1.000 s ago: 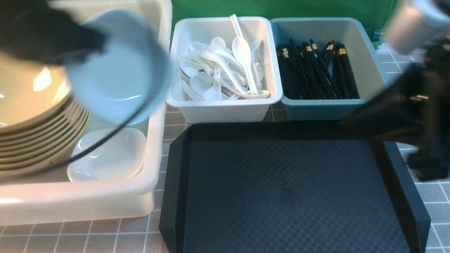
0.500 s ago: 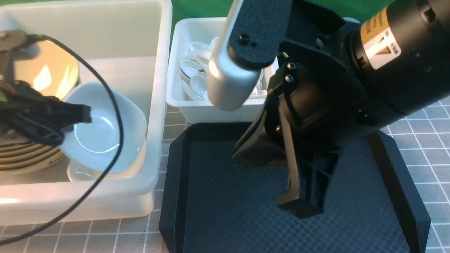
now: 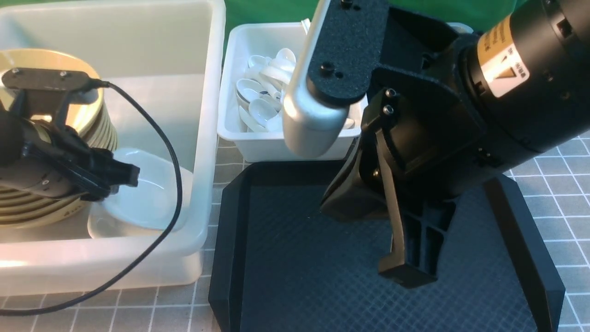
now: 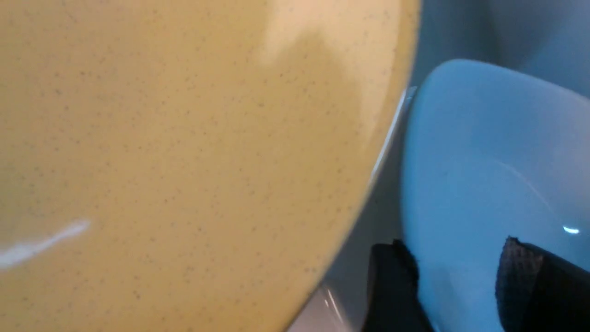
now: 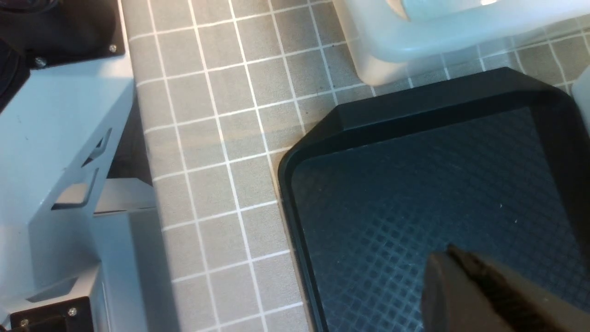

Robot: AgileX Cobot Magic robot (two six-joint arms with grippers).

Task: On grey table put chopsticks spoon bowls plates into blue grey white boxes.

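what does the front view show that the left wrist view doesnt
Only the front view: the black tray, the white box of spoons, the big tub and the right gripper, shut above the tray. Only the left wrist view: the left gripper up close, jaws apart, one on each side of the edge of the white plate. Both: the tan bowls and that plate.

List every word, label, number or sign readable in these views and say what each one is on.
Yellow label on the right arm: a warning triangle; its small print is too blurred to read.
Dark mark on a tan bowl rim: too small to read.
No other text shows.
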